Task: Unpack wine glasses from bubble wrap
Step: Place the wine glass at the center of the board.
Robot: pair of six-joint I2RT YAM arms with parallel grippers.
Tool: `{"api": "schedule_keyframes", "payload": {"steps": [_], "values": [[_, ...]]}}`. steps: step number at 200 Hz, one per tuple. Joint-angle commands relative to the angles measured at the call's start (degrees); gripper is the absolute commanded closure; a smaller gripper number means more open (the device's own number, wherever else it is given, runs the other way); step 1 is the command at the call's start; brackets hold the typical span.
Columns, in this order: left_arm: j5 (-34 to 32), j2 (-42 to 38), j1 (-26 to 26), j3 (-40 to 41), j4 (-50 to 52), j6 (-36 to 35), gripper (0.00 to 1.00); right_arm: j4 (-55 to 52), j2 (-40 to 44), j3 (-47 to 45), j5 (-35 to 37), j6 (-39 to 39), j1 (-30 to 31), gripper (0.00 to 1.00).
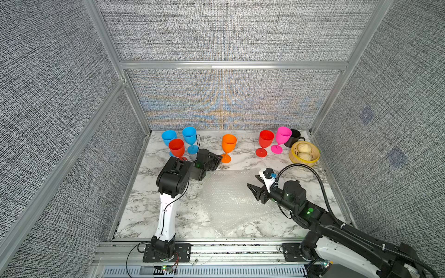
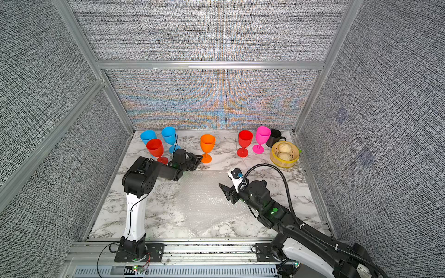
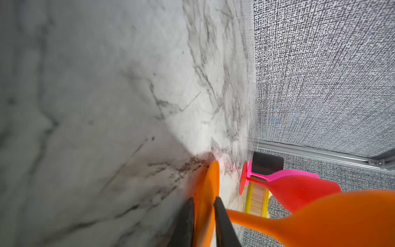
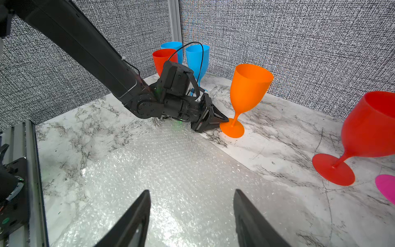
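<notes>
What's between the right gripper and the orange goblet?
From the right gripper: flat bubble wrap, then a narrow strip of bare tabletop up to the orange goblet. The right wrist view shows it.

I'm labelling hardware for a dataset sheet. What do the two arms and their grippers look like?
Both arms are mostly black with one white link. The left arm carries a thin black cable, the right arm a thick ribbed black hose and a white wrist mount with a blue plug. The left gripper and right gripper are black, tapering to points.
</notes>
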State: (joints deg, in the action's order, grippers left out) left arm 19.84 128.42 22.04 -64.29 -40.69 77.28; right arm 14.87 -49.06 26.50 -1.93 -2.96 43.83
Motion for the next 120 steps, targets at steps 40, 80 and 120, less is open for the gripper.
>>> {"api": "schedule_keyframes", "payload": {"steps": [40,80,120], "values": [[-1.5,-1.4,-0.1,0.0,11.4,-3.2,0.70,0.2,0.4,0.5,1.0,-0.8,0.1,0.37],[-2.7,-4.0,-0.1,0.1,16.0,-5.2,0.66,-0.7,1.0,0.9,1.8,-0.6,0.0,0.37],[-3.1,-5.6,-0.6,0.3,20.2,-6.7,0.64,-1.3,1.3,1.2,2.1,-0.6,0.1,0.37]]}}
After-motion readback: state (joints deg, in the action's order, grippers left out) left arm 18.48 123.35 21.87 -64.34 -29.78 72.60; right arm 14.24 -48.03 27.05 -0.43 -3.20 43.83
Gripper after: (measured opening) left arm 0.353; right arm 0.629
